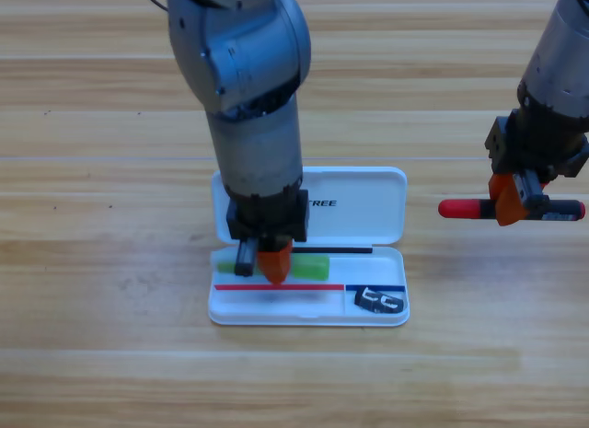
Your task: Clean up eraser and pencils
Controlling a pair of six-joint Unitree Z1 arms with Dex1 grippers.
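A: We see the left pincer (pixel 267 260) over the white case (pixel 386 227), clamped on the green pencil (pixel 313 265), which is held above the tray's long compartment. Its grey arm hides part of the glossy lid.

B: We note the right pincer (pixel 515 202) clamped on the red pencil (pixel 463 208), held level above the wood-grain bench (pixel 92 262). The eraser (pixel 379 302), a small dark block, sits in the tray's right compartment.

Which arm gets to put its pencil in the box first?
Probably the left. Its tool holds the green pencil right over the white case's tray. The right tool holds the red pencil off to the case's side.
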